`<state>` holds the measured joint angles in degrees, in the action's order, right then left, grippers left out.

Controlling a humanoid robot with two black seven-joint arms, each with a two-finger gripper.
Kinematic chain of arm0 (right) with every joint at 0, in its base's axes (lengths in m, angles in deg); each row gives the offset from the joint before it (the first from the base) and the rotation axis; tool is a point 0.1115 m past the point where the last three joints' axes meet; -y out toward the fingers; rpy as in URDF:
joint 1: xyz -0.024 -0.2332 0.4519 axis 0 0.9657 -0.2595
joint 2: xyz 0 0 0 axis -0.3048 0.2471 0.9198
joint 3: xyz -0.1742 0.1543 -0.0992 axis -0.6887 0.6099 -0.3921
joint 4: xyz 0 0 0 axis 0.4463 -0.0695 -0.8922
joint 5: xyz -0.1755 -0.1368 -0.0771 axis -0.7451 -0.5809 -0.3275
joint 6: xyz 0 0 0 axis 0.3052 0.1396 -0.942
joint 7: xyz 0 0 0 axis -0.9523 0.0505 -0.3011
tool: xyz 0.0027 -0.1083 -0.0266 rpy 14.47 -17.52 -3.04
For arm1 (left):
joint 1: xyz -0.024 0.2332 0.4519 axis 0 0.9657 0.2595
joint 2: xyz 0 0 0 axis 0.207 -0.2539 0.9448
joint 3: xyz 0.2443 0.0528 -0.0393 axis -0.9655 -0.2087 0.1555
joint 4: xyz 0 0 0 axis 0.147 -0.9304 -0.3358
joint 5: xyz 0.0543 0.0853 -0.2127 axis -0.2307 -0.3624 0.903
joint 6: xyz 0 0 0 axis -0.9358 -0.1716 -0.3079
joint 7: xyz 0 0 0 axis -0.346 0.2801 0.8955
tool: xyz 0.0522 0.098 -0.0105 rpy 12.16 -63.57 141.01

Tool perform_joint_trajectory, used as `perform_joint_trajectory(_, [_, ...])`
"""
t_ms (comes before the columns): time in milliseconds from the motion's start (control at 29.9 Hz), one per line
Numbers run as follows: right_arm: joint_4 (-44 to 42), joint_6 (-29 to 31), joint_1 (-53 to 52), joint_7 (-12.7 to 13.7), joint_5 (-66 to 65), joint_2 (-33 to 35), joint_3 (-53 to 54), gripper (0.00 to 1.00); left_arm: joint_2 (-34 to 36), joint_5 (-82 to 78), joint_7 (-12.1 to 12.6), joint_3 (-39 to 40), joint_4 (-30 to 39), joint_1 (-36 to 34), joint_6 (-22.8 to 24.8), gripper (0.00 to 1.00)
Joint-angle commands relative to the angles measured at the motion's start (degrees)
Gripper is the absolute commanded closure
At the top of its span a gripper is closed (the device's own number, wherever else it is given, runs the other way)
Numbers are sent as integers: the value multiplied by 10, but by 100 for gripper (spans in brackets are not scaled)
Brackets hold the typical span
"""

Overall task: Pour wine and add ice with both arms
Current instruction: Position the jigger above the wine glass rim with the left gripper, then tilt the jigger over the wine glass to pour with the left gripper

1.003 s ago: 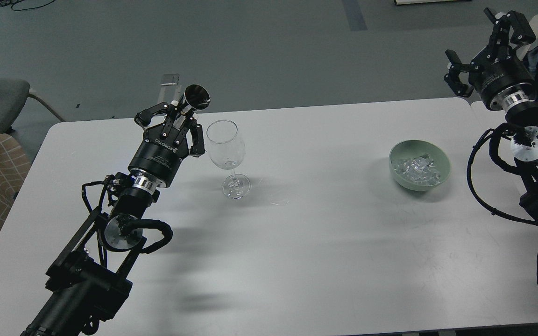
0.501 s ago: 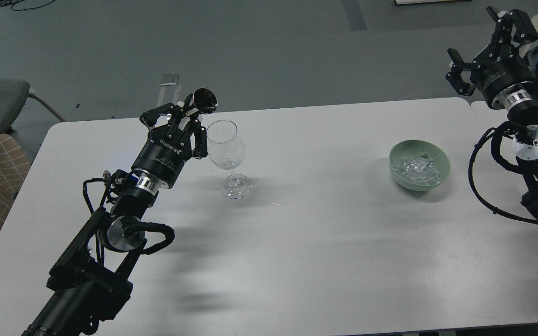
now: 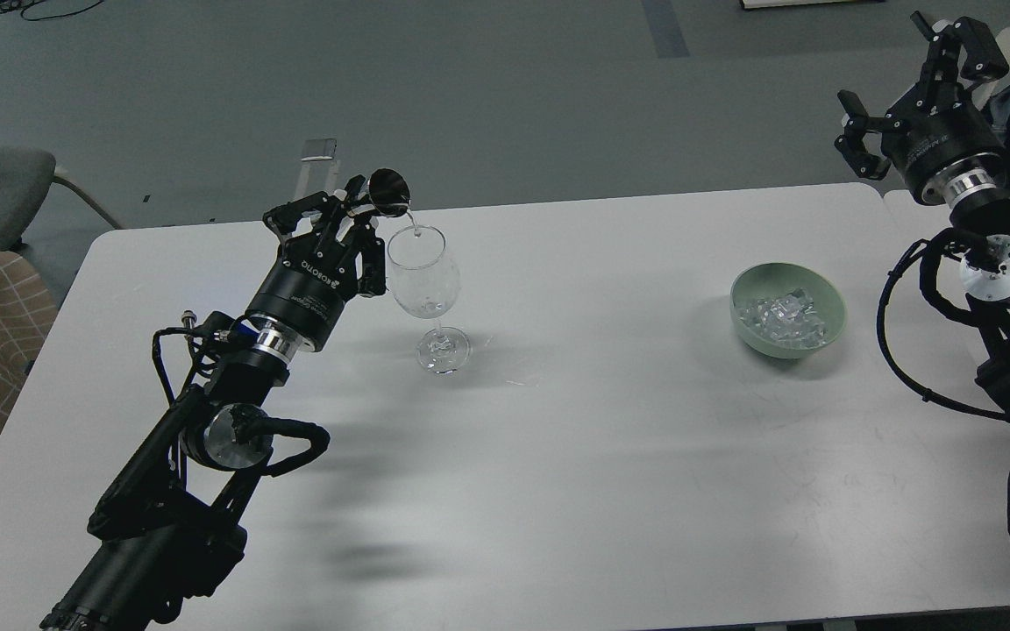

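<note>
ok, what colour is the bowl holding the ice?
Pale green bowl, seen in the head view.

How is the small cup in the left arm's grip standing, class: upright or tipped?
Tipped: the cup leans mouth-first over the wine glass, liquid falling from it.

Even overhead light, sharp focus, soft shadows on table (image 3: pixel 610 456) (white, slight glare)

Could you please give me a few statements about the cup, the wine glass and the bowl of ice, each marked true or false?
1. The left claw holds a small dark metal cup tipped over the clear stemmed wine glass. True.
2. The wine glass lies on its side. False: it stands upright.
3. The pale green bowl holds clear ice chunks. True.
4. The right claw grips the bowl. False: it is open, apart from the bowl.
</note>
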<state>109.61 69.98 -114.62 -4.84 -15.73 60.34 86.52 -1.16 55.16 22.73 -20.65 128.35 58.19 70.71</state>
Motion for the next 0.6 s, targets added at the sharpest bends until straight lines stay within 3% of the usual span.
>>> perform_joint_trajectory(0, [0, 0, -2, -1, 0, 1, -1, 0, 1, -8, -1, 0, 0, 0, -1, 100])
perform_joint_trajectory(401, [1, 0, -3, 0, 0, 1, -1, 0, 1, -32, -2, 0, -1, -2, -1, 100])
perform_joint_trajectory(568, [1, 0, -2, -1, 0, 0, 0, 0, 14, -45, -24, 0, -8, 0, -1, 100])
